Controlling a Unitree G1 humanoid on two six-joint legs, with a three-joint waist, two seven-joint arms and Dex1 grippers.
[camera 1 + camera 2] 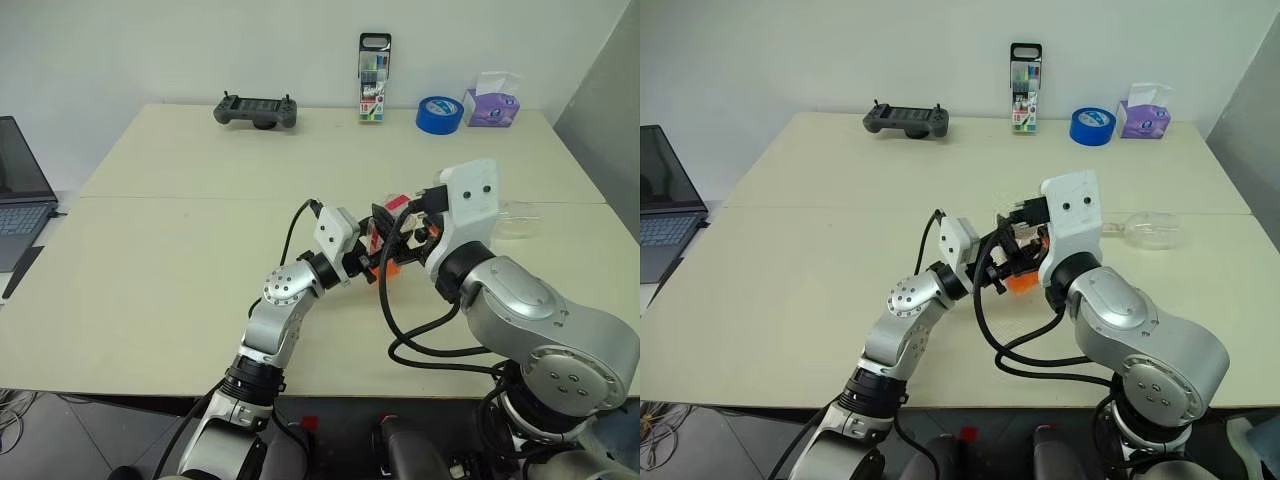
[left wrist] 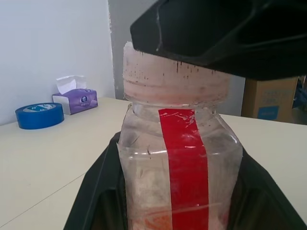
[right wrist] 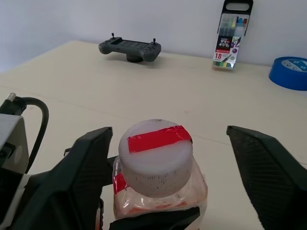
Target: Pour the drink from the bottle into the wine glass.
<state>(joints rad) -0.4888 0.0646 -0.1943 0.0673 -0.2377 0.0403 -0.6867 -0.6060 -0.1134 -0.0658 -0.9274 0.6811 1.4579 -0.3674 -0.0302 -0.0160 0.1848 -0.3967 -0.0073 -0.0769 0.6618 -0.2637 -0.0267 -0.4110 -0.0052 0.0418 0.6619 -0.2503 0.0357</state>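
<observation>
My left gripper (image 1: pixel 372 252) is shut on the bottle (image 2: pixel 182 163), holding it upright above the table in front of me. The bottle is clear plastic with a red tape strip and a white cap (image 3: pixel 156 153). A little orange-red drink (image 1: pixel 1020 284) shows low in it. The right gripper (image 3: pixel 168 143) comes in nearly level with its fingers spread either side of the cap and a gap on both sides. One black finger (image 2: pixel 230 33) hangs over the cap's top. The wine glass (image 1: pixel 1152 229) is on the table to the right and seems to lie on its side.
Along the far edge of the table (image 1: pixel 180 260) are a black game controller (image 1: pixel 256 110), a marker pack (image 1: pixel 374 80), a blue tape roll (image 1: pixel 439 113) and a purple tissue box (image 1: pixel 491 104). A laptop (image 1: pixel 20 190) sits off the table's left side.
</observation>
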